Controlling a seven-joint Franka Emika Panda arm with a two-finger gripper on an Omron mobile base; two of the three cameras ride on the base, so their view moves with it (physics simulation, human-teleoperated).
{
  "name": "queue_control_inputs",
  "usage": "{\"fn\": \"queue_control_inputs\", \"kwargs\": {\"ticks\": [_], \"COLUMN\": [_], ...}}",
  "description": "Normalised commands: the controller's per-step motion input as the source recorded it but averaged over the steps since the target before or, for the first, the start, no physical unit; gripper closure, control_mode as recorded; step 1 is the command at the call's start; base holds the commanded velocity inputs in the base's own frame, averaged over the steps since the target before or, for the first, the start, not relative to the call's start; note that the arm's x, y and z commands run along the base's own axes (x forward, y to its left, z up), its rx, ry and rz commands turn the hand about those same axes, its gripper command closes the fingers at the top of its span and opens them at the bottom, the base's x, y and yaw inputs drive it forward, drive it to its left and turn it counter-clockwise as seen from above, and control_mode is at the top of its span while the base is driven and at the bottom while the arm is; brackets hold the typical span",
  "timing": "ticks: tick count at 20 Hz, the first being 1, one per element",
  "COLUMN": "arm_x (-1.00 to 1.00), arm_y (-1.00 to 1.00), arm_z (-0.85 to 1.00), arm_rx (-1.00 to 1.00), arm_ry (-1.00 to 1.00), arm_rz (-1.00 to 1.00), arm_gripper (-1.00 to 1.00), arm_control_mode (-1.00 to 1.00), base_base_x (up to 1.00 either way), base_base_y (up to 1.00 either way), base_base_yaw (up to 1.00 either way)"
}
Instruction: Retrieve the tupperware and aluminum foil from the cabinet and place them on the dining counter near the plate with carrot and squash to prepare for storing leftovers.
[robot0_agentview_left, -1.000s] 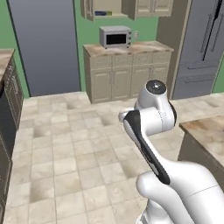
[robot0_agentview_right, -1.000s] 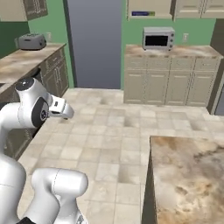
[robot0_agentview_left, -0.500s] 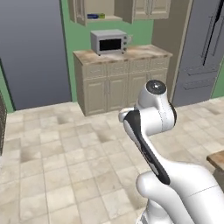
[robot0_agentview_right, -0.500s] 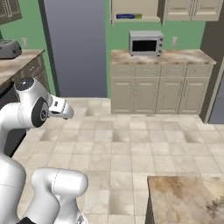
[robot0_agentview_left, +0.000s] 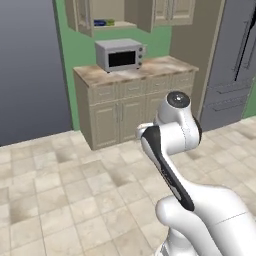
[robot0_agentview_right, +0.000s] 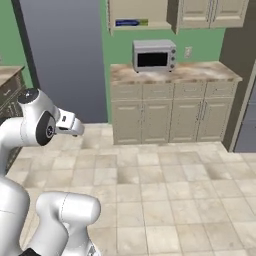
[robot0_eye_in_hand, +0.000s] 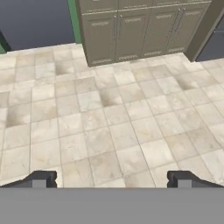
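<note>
The gripper (robot0_eye_in_hand: 112, 179) hangs over bare tiled floor (robot0_eye_in_hand: 113, 122), its two fingertips (robot0_eye_in_hand: 41, 178) spread as wide as they go with nothing between them. The task's things sit far ahead and well above it: an aluminum foil box (robot0_agentview_right: 128, 22), blue and yellow, lies on the shelf of the open upper cabinet (robot0_agentview_right: 142, 14), directly over the microwave (robot0_agentview_right: 153, 55) on the marbled counter (robot0_agentview_right: 172, 73). No tupperware can be seen beside it on the shelf. The lower cabinet doors (robot0_eye_in_hand: 135, 30) stand closed ahead of the gripper.
</note>
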Motion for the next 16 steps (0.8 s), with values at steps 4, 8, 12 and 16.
{"fn": "queue_control_inputs", "kwargs": {"ticks": [4, 8, 12, 16], "arm_x": [0.00, 0.00, 0.00, 0.00], "arm_y": [0.00, 0.00, 0.00, 0.00], "arm_z": [0.00, 0.00, 0.00, 0.00], "arm_rx": [0.00, 0.00, 0.00, 0.00], "arm_ry": [0.00, 0.00, 0.00, 0.00], "arm_rz": [0.00, 0.00, 0.00, 0.00], "arm_gripper": [-1.00, -1.00, -1.00, -1.00], "arm_control_mode": [1.00, 1.00, 1.00, 1.00], "base_base_x": [1.00, 1.00, 1.00, 1.00], "base_base_y": [-0.15, -0.27, -0.47, -0.74], "base_base_yaw": [-0.07, 0.00, 0.00, 0.01]}}
